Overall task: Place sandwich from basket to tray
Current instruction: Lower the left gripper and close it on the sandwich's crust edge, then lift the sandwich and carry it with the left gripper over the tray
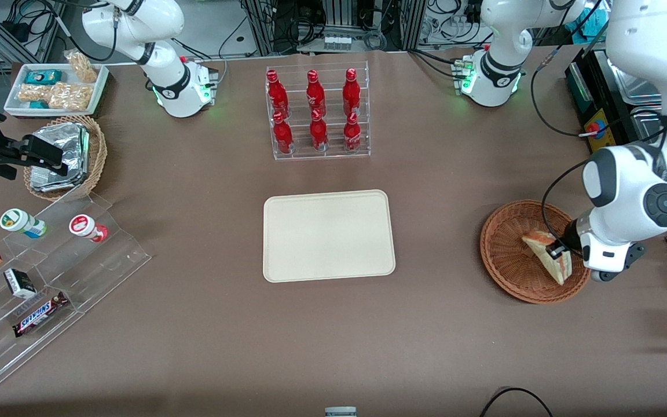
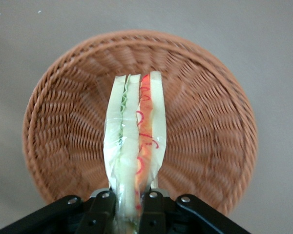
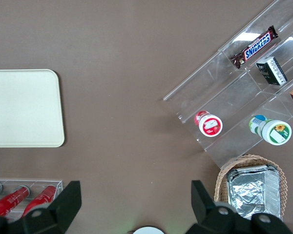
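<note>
The sandwich (image 1: 546,252) (image 2: 136,131) is a pale bread wedge with green and red-orange filling in clear wrap. It hangs just above the shallow reddish-brown wicker basket (image 1: 504,255) (image 2: 205,126), toward the working arm's end of the table. My gripper (image 1: 558,251) (image 2: 130,214) is over the basket, shut on the sandwich's edge, with a black finger pressed to each bread face. The cream-beige tray (image 1: 328,236) (image 3: 19,107) lies flat at the table's middle and holds nothing.
A clear rack of red bottles (image 1: 316,113) stands farther from the front camera than the tray. A tan wicker basket of foil packets (image 1: 67,156), a white bin of snacks (image 1: 55,88) and a clear stepped shelf (image 1: 50,278) with snacks lie toward the parked arm's end.
</note>
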You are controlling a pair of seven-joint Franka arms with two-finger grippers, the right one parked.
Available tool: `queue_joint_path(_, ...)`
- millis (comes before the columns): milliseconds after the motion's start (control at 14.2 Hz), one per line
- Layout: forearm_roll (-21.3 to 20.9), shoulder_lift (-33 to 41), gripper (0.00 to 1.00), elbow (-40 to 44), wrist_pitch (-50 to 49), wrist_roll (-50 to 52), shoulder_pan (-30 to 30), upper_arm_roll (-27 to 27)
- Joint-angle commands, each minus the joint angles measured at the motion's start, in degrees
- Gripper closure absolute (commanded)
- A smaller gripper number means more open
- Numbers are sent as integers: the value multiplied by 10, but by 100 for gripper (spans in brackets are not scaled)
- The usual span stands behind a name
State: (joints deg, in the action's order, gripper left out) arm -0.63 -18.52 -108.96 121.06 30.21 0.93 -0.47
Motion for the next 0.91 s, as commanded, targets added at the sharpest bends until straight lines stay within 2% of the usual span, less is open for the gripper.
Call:
queue_joint_path(0,-6,0,100,57,-78,-63,-43,-15)
queue_joint_path(70,-5,-4,99,68,-81,-85,-65,-16)
queue_joint_path(352,-1,-6,100,70,-76,-62,-161,-17)
queue_joint_path(562,9,-57,100,123,-72,1,-231,-18)
queue_joint_path(844,46,-141,100,221,-71,77,-316,-20)
